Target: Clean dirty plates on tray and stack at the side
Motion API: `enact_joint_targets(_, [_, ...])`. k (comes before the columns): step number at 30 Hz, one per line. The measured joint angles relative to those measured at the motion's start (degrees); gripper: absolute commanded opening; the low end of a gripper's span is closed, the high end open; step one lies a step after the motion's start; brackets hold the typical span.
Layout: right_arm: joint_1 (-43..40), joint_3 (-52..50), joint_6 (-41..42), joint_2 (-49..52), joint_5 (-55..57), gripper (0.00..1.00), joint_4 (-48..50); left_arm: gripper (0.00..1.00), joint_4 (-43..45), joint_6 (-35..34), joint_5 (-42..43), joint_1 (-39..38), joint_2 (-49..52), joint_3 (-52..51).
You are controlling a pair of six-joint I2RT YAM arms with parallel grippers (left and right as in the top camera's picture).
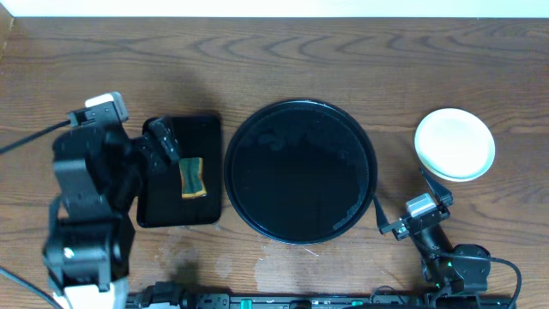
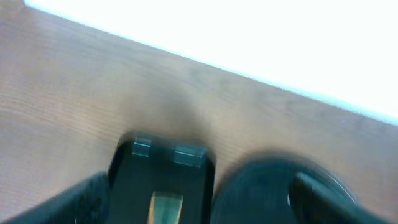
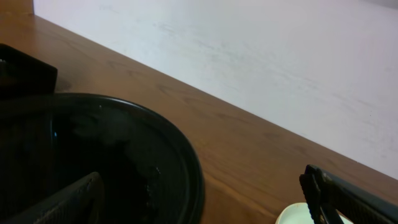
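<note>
the round black tray (image 1: 296, 176) lies bare in the overhead view, with only wet-looking streaks on its gloss and no plate on it. the plates (image 1: 455, 143) sit stacked on the wooden table to its right, well clear of the rim: a pale one on top, a mint-blue edge showing under it. how many are in the stack cannot be told. the yellow-green sponge (image 1: 192, 178) lies on the small rectangular tray (image 1: 167, 210). the left gripper (image 1: 163, 142) hangs over that tray, jaws spread wide and empty. the right gripper (image 1: 405, 199) is near the stack, also wide open and holding nothing. the task looks finished, or nearly so
</note>
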Motion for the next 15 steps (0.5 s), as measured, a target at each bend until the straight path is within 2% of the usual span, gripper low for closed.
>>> enact_joint_targets(3, [0.0, 0.0, 0.0, 0.0, 0.0, 0.99, 0.0, 0.92, 11.2, 0.0, 0.2, 0.0, -6.1, -9.1])
enact_joint_targets(7, [0.0, 0.0, 0.0, 0.0, 0.0, 0.99, 0.0, 0.92, 19.6, 0.0, 0.4, 0.0, -14.6, -20.5])
enact_joint_targets(11, [0.0, 0.0, 0.0, 0.0, 0.0, 0.99, 0.0, 0.92, 24.3, 0.0, 0.4, 0.0, -23.6, -29.4])
enact_joint_targets(15, [0.0, 0.0, 0.0, 0.0, 0.0, 0.99, 0.0, 0.92, 25.0, 0.0, 0.4, 0.2, -32.6, -36.2])
